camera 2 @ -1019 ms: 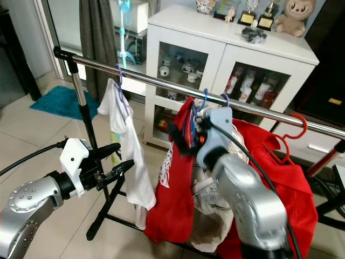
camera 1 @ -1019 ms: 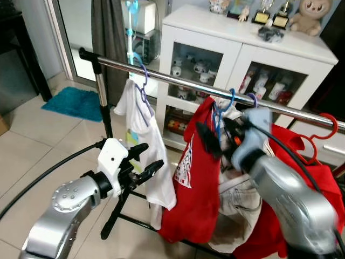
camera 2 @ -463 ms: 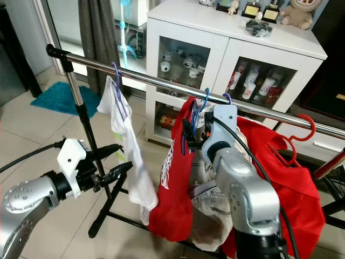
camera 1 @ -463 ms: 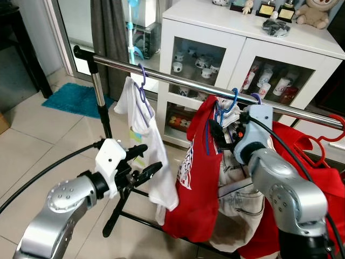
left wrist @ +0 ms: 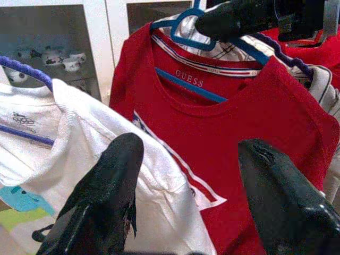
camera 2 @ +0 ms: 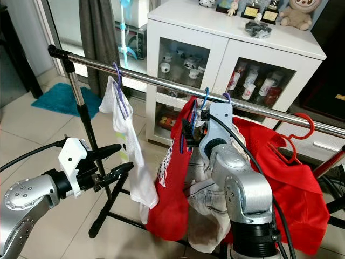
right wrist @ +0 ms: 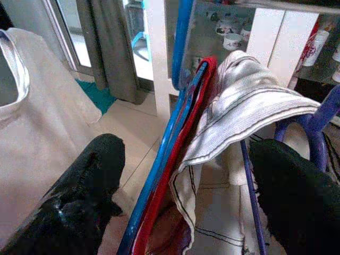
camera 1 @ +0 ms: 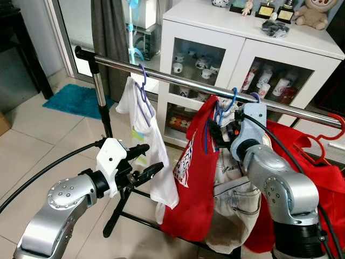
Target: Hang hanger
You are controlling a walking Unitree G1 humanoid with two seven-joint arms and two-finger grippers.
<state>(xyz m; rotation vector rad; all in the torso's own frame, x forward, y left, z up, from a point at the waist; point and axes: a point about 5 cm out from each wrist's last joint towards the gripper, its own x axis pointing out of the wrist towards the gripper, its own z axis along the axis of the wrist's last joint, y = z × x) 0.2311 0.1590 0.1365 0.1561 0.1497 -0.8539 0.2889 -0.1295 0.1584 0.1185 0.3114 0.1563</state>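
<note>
Where gripper [right wrist: 186,175] gapes, blue hanger [right wrist: 172,122] between.

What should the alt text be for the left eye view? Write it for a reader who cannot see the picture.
The right gripper reaches up to a blue hanger carrying a red T-shirt on a steel clothes rail. The left gripper, fingers open, hovers beside a white T-shirt on a purple hanger. A white cabinet stands behind.
</note>
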